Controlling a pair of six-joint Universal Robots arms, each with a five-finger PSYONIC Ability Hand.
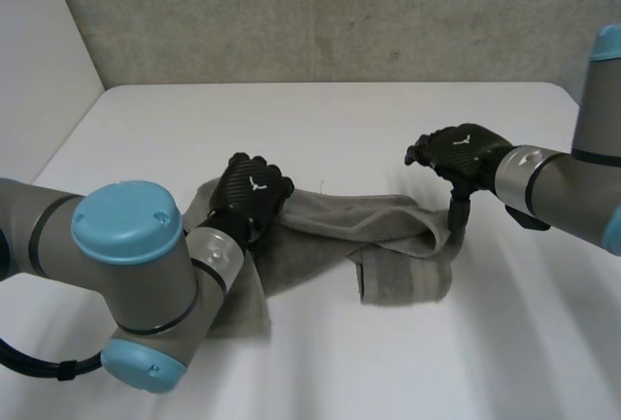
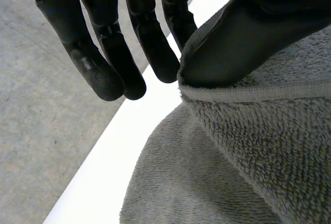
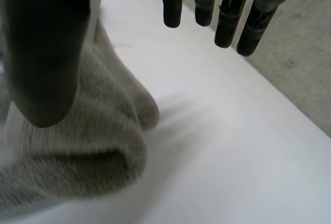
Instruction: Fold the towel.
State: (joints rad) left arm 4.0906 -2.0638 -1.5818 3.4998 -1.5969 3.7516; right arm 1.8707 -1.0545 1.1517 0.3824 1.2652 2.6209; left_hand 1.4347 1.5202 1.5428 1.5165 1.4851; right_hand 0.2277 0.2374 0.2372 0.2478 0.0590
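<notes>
Nearest the camera was the left arm (image 1: 131, 279), one of two, reaching in over the one white table (image 1: 320, 114). Past it lay the one towel (image 1: 388, 245), grey and rumpled, stretched across the middle of the table with its left part spread flat and its right end doubled into a thick fold. There were two black hands, one at each end of the cloth. The left hand (image 1: 250, 190) sat on the towel's left end. Seen from its own wrist, its fingers (image 2: 101, 74) were straight and relaxed, reaching out past the cloth over the bare table's edge, only the forefinger touching the towel's edge. The thumb (image 2: 243, 43) lay against the towel, just above the hem (image 2: 258, 92), so the cloth was pinched. The right hand (image 1: 464, 153) hung above the towel's right end on the right arm (image 1: 563, 182). Its fingers (image 3: 227, 25) were likewise straight and loose, held over bare table well clear of the fold, while its thumb (image 3: 46, 53) pointed down at the fold – whether it touched the cloth could not be told. Only the left hand grasped anything – the right was released. Beyond the hands the table ran bare to its far edge, and behind that stood a grey wall (image 1: 320, 13).
</notes>
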